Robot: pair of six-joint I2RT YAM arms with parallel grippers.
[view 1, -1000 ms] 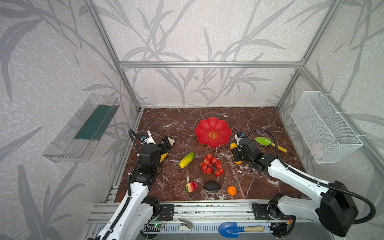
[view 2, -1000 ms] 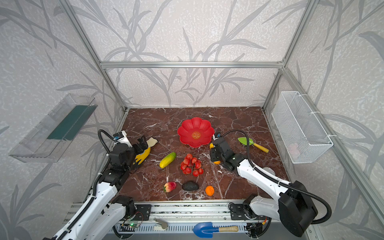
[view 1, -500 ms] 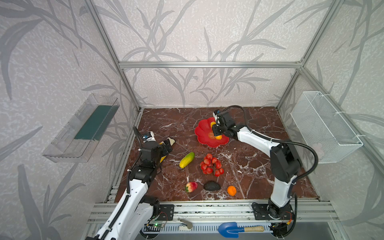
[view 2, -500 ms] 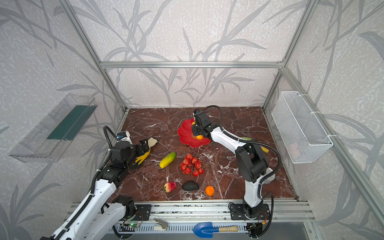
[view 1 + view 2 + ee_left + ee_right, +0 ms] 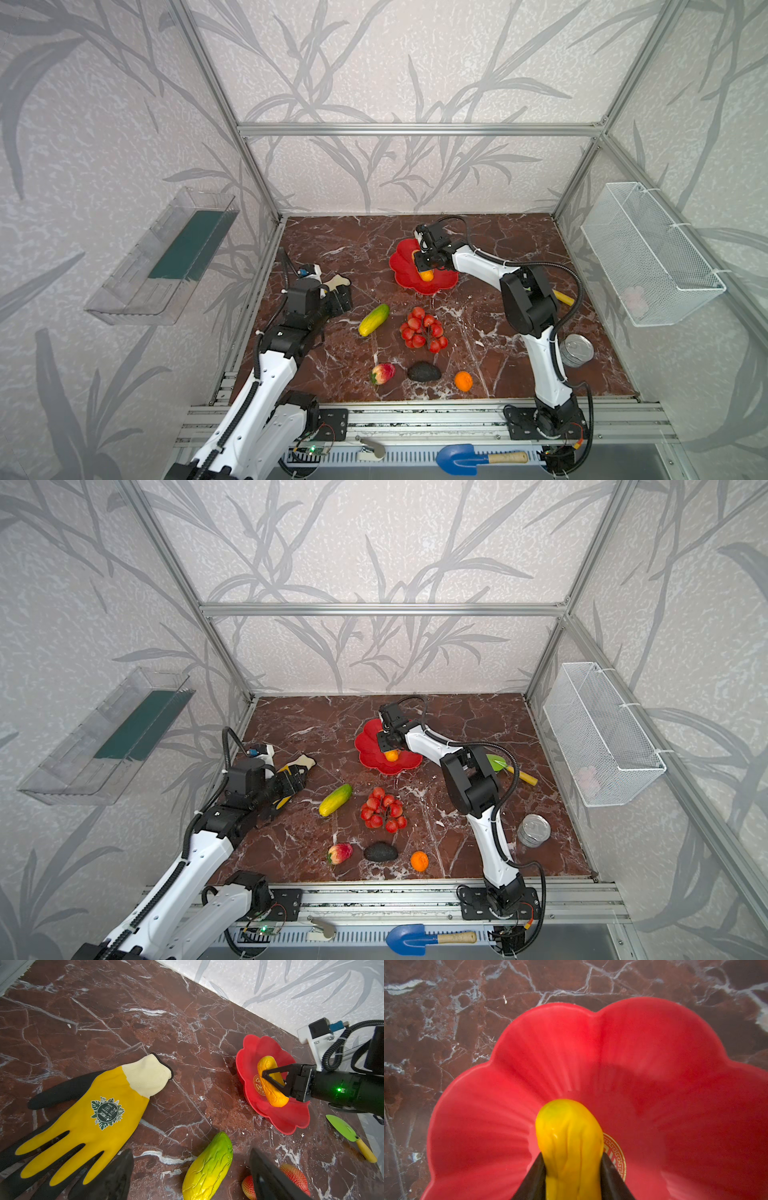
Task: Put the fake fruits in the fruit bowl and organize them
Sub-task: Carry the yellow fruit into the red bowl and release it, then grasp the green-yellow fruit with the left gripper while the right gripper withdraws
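In both top views your right gripper [image 5: 422, 268] is out over the shallow glossy red scalloped fruit bowl [image 5: 398, 272], jaws clamped on the orange-yellow corn-like cob [image 5: 426, 275]. On the marble, well apart from the bowl, lie the green-yellow cucumber shape [image 5: 374, 319], the red cherry-tomato bunch [image 5: 423, 332], the red-yellow peach [image 5: 383, 372], the dark avocado [image 5: 424, 371] and the small orange [image 5: 463, 381]. Left wrist view now: your left gripper [image 5: 189, 1153] hangs with jaws wide and empty, the cucumber slanting just beyond them, a yellow-and-black work glove [image 5: 97, 1109] beside. From here the cob runs lengthwise over the gold emblem, pinched crosswise at its middle. Right wrist view: the cob points straight out from the jaws toward the far petals, low in the dish; whether it touches, you cannot tell. Nothing blocks a release, I'd judge, though it could roll.
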